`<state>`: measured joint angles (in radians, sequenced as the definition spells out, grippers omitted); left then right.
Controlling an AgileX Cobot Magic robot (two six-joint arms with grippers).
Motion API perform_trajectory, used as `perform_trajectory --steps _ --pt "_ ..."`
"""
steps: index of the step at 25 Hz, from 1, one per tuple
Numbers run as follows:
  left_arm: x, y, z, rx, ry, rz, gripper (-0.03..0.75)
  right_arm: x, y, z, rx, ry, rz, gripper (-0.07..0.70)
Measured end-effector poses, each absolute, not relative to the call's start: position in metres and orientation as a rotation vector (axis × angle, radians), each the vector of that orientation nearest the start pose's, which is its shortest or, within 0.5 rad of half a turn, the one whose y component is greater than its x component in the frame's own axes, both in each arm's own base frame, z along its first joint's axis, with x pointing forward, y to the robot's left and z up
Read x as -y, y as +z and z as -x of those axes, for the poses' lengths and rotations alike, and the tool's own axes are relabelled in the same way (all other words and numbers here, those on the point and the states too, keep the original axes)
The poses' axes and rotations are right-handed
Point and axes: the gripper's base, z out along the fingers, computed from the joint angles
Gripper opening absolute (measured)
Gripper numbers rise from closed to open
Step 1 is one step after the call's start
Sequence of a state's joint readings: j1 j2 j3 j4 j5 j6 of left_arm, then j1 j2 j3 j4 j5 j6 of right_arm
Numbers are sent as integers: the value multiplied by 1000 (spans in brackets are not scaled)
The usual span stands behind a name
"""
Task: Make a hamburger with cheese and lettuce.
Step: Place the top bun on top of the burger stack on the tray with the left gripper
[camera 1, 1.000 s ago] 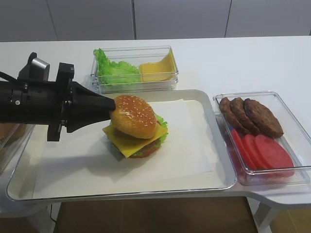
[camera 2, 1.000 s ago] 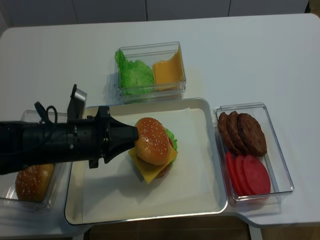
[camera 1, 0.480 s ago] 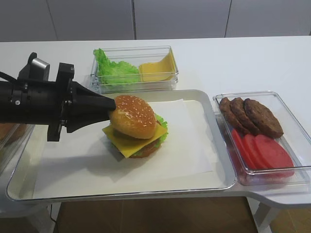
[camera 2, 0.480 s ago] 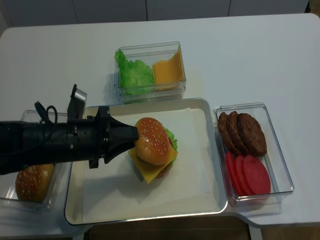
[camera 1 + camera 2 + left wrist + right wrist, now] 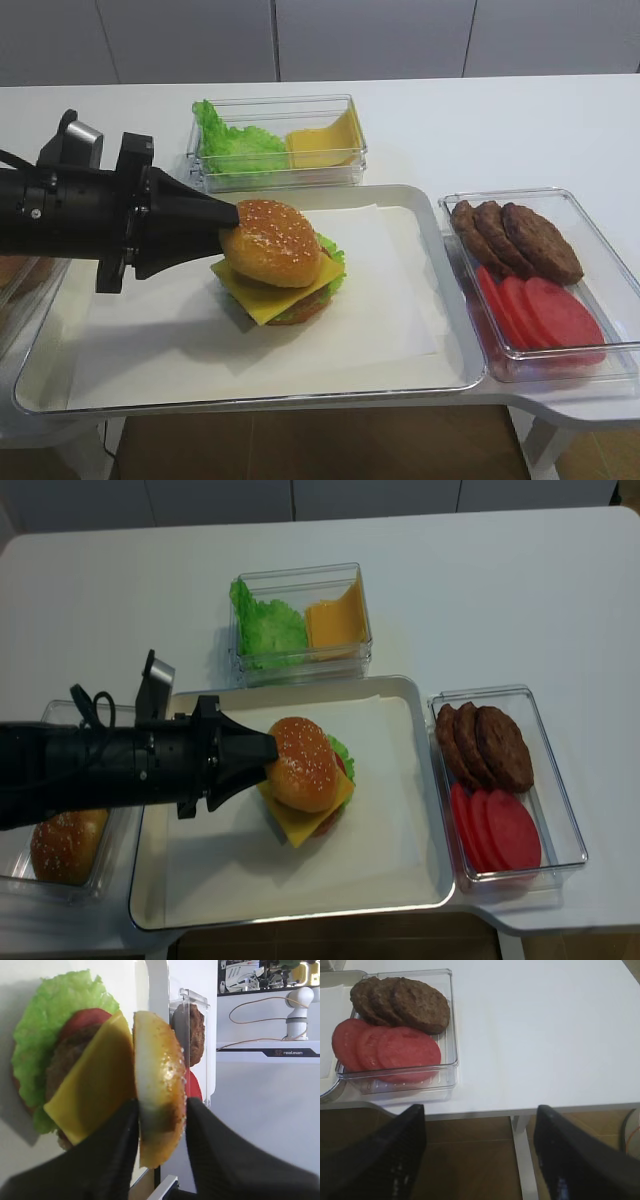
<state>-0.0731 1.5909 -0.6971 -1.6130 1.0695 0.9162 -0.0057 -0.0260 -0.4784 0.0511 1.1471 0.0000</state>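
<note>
The hamburger stack (image 5: 285,290) sits on the paper-lined tray (image 5: 455,300): brown base, frilly green lettuce (image 5: 333,258), patty, tomato and the square yellow cheese (image 5: 258,292). My left gripper (image 5: 228,235) comes in from the left and is shut on the edge of the sesame bun top (image 5: 272,242), holding it tilted just over the cheese. In the left wrist view the bun top (image 5: 160,1080) sits between my fingers, next to the cheese (image 5: 95,1080) and lettuce (image 5: 45,1020). My right gripper (image 5: 480,1155) is open and empty beyond the table's front edge.
A clear box (image 5: 300,620) behind the tray holds a lettuce heap and cheese slices. A clear box (image 5: 495,780) to the right holds patties and tomato slices; it also shows in the right wrist view (image 5: 395,1025). A loose bun (image 5: 65,845) lies in a box at left.
My left gripper and the bun top have shifted very slightly downward. The stack and the right gripper have not moved.
</note>
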Motion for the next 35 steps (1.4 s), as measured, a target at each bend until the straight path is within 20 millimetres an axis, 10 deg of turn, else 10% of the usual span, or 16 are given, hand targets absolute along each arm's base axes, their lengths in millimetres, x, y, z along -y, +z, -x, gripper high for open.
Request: perform_trajectory --steps 35 --pt "98 206 -259 -2387 -1589 179 391 -4 264 10 -2126 59 -1 511"
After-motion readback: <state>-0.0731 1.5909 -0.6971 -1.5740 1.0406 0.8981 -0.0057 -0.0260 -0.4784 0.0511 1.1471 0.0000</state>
